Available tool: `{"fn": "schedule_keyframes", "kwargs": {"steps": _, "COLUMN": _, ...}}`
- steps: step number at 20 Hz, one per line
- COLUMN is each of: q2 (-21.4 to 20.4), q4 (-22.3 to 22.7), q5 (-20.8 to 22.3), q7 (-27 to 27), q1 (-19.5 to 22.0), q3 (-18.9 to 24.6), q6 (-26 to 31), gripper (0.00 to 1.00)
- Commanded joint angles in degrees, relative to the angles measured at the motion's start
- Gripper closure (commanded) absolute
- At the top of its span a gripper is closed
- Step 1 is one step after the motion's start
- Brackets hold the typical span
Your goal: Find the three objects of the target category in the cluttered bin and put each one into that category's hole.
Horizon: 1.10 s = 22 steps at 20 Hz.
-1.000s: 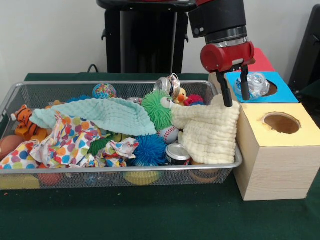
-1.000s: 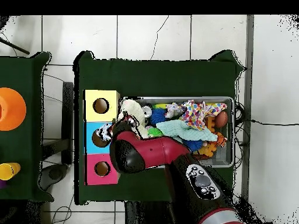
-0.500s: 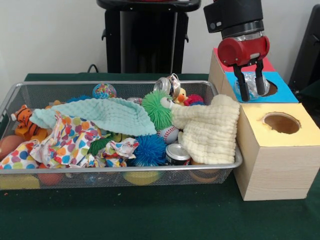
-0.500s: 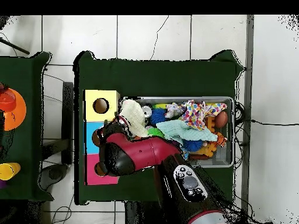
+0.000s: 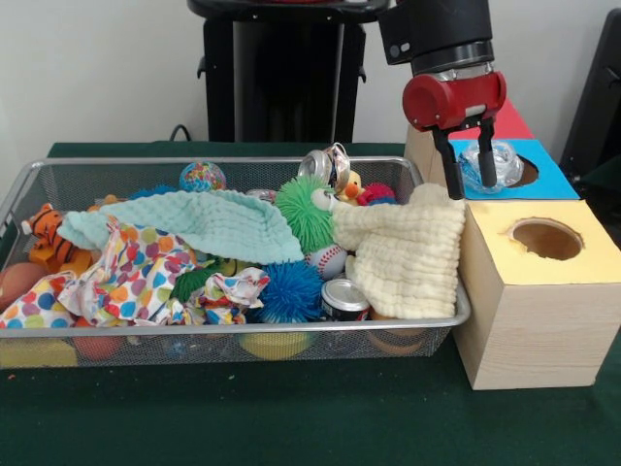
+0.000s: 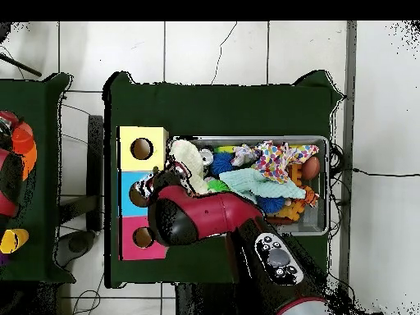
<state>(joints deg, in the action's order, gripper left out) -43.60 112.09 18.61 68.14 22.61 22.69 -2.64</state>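
1. The red and black arm's pincer hangs over the blue-topped middle box, its two black fingers spread apart and holding nothing.
2. A clear crinkled plastic bottle lies on the blue top, at the edge of that box's round hole; seen from the front, one finger is just left of it and the other crosses in front of it.
3. The blue box stands in a row between a yellow-topped wooden box with its own round hole and a red-topped box.
4. Beside the boxes sits a silver wire-mesh bin on the green-covered bench.
5. A pale yellow waffle cloth drapes over the bin's end nearest the boxes, touching the yellow box.
6. In the bin lie a mint green cloth, a polka-dot patterned cloth, a green furry toy, a blue spiky ball, a baseball, a metal can standing upright, a crushed silver can and a small tiger toy.
7. From overhead the arm covers only the right part of the blue box.
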Motion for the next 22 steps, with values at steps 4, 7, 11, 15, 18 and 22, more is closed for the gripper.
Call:
{"fn": "schedule_keyframes", "kwargs": {"steps": 4, "q2": -0.54, "q4": 0.57, "q5": -1.23, "q7": 10.29, "q1": 2.12, "q3": 3.86, "q6": 3.69, "gripper": 0.00}}
{"fn": "schedule_keyframes", "kwargs": {"steps": 7, "q2": -0.33, "q4": 0.98, "q5": -1.17, "q7": 10.37, "q1": 3.24, "q3": 5.18, "q6": 3.49, "gripper": 0.00}}
{"fn": "schedule_keyframes", "kwargs": {"steps": 11, "q2": 0.80, "q4": 1.51, "q5": 0.08, "q7": 10.81, "q1": 4.44, "q3": 6.44, "q6": 0.67, "gripper": 0.00}}
{"fn": "schedule_keyframes", "kwargs": {"steps": 15, "q2": 0.80, "q4": 2.29, "q5": 0.55, "q7": 10.85, "q1": 5.85, "q3": 8.01, "q6": 0.13, "gripper": 0.00}}
{"fn": "schedule_keyframes", "kwargs": {"steps": 18, "q2": 0.95, "q4": 2.97, "q5": 1.19, "q7": 10.29, "q1": 5.86, "q3": 7.19, "q6": 0.45, "gripper": 0.00}}
{"fn": "schedule_keyframes", "kwargs": {"steps": 22, "q2": -0.15, "q4": 4.69, "q5": 1.81, "q7": 9.83, "q1": 7.01, "q3": 7.70, "q6": 1.06, "gripper": 0.00}}
